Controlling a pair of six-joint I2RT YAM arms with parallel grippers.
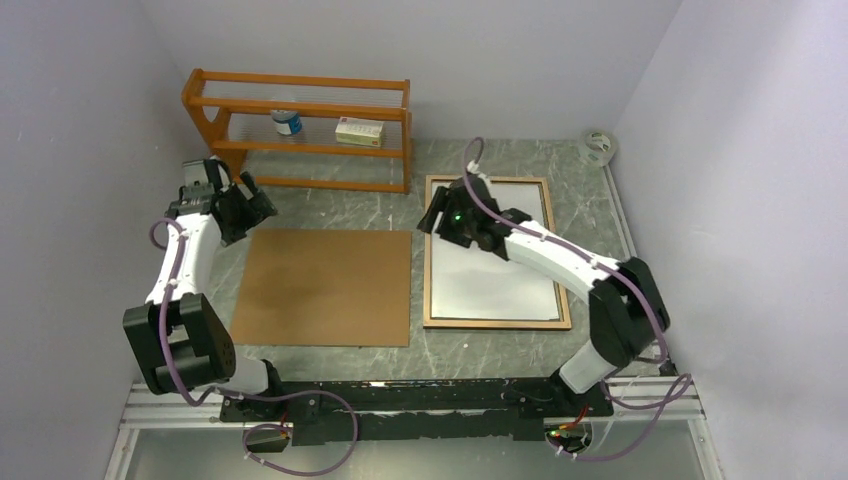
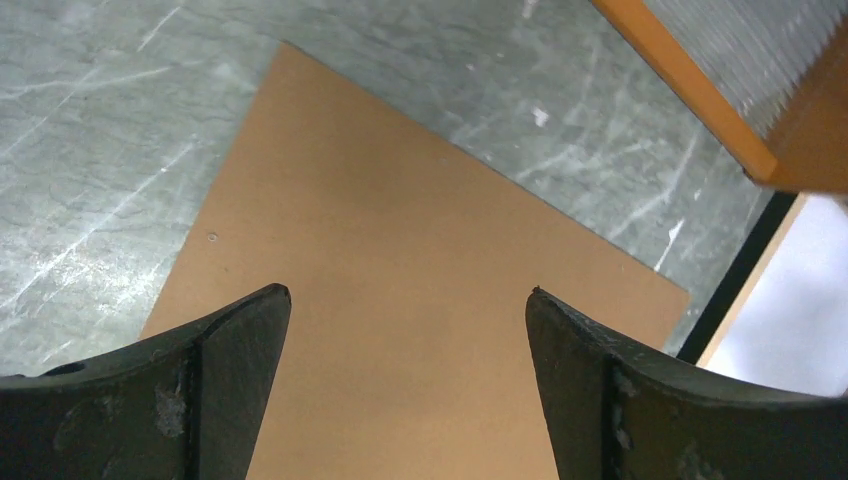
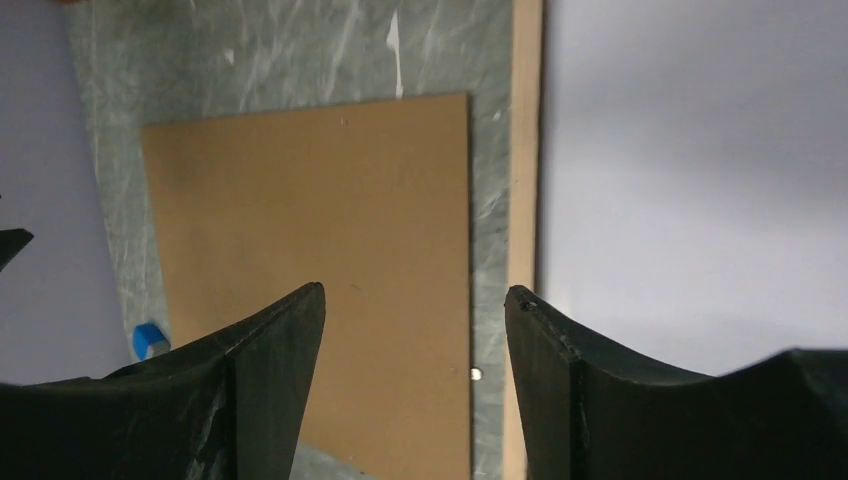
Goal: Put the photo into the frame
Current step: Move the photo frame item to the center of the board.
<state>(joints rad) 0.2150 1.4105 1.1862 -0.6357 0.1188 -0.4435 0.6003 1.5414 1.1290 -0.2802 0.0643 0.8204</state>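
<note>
The frame [image 1: 428, 262] lies flat on the right of the table with its light wood-coloured reverse up. A white sheet [image 1: 500, 285] fills its opening and looks like the photo's plain reverse; no printed side shows. My right gripper [image 1: 436, 216] is open and empty, hovering over the frame's far left corner. In the right wrist view its jaws [image 3: 415, 290] stand apart above the brown backing board and the frame's rim [image 3: 525, 150]. My left gripper [image 1: 250, 200] is open and empty above the far left corner of the brown backing board [image 1: 325, 287], with its jaws [image 2: 408, 292] wide apart.
The backing board [image 2: 420, 260] lies flat left of the frame, with a narrow strip of table between them. An orange-brown shelf rack [image 1: 300, 110] stands at the back left and holds a small bottle [image 1: 288, 122] and a box [image 1: 359, 131]. A tape roll [image 1: 598, 145] sits at the back right.
</note>
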